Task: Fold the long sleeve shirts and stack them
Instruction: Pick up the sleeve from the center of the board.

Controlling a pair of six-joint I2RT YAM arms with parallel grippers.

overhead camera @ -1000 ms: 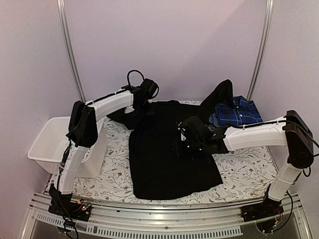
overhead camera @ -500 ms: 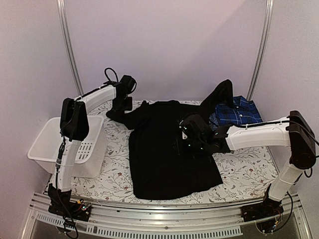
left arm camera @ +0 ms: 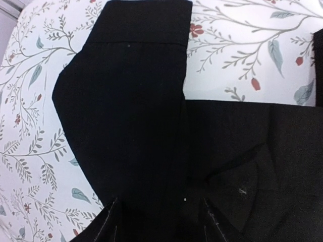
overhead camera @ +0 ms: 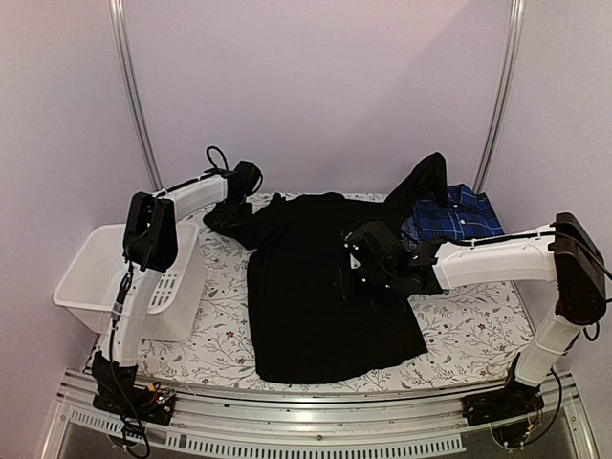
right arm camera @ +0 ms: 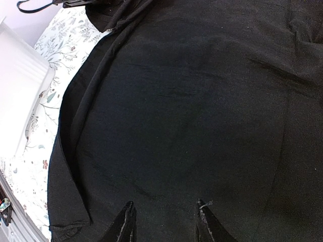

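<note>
Since a second ago the left gripper (left arm camera: 162, 217) has moved outward, to above the sleeve (left arm camera: 126, 126) of the black shirt (overhead camera: 316, 296), jaws half apart, empty. The right gripper (right arm camera: 164, 219), narrowly apart and empty, hovers over the shirt body beneath it; the plaid shirt (overhead camera: 454, 218) lies beyond it.

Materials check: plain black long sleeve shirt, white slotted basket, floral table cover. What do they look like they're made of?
Plain black long sleeve shirt: soft matte woven cloth, probably; it lies limp and creases. White slotted basket: rigid moulded plastic with a slight sheen and regular slots. Floral table cover: looks like matte printed fabric; the fibre cannot be told.
</note>
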